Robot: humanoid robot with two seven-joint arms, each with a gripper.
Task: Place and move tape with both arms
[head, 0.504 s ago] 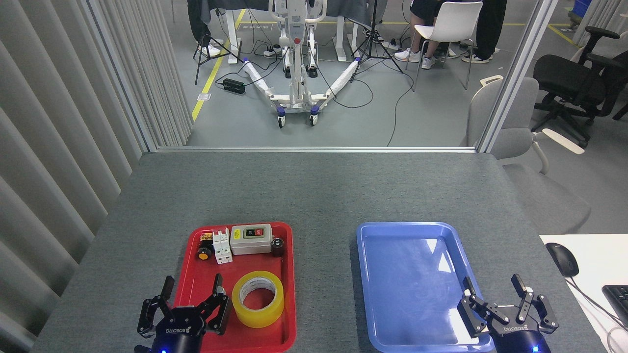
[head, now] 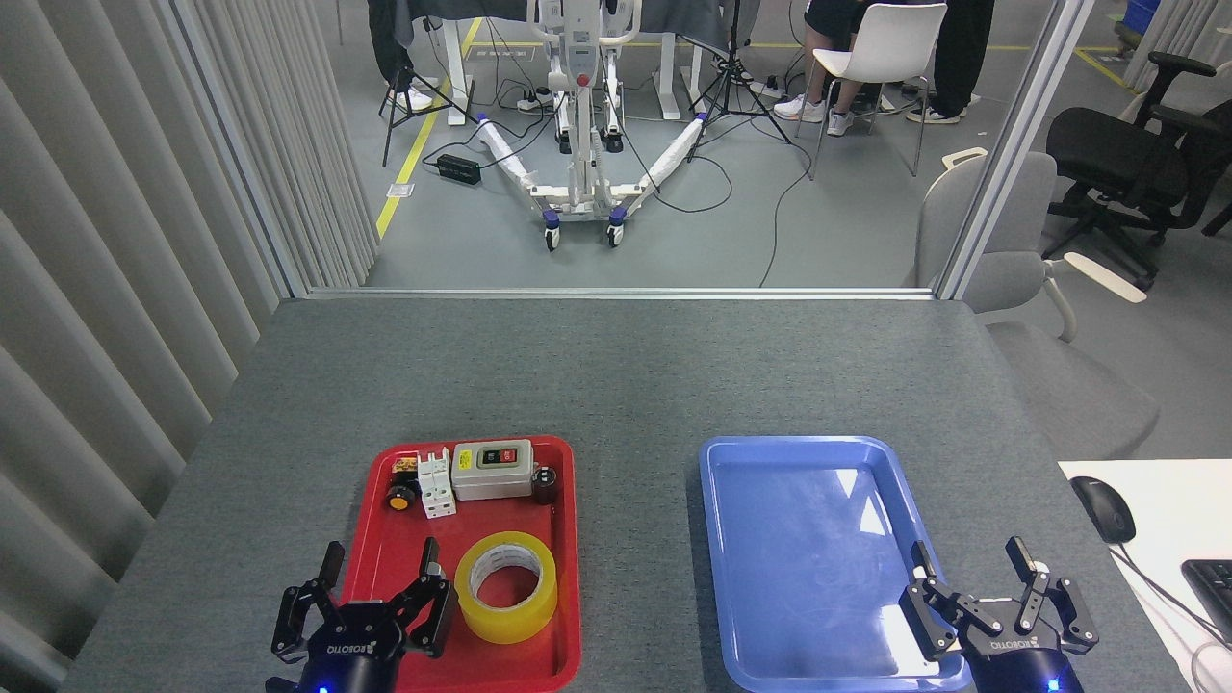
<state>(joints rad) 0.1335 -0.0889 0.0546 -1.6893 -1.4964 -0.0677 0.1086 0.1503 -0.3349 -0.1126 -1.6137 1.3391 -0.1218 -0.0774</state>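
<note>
1. Tape (head: 506, 586): yellow roll lying flat, core hole up, in the lower half of the red tray (head: 568, 616), lower left of frame.
2. Left gripper (head: 378, 567): bottom left, fingers spread wide, holding nothing. Its right finger is over the tray, just left of the tape; can't tell if they touch.
3. Right gripper (head: 974, 565): bottom right, fingers spread, nothing held, at the lower right corner of the blue tray (head: 717, 539).
4. Upper part of the red tray: grey switch box (head: 493, 471), white breaker (head: 435, 484), small black and orange parts.
5. Both trays sit on the grey table (head: 616, 375).
</note>
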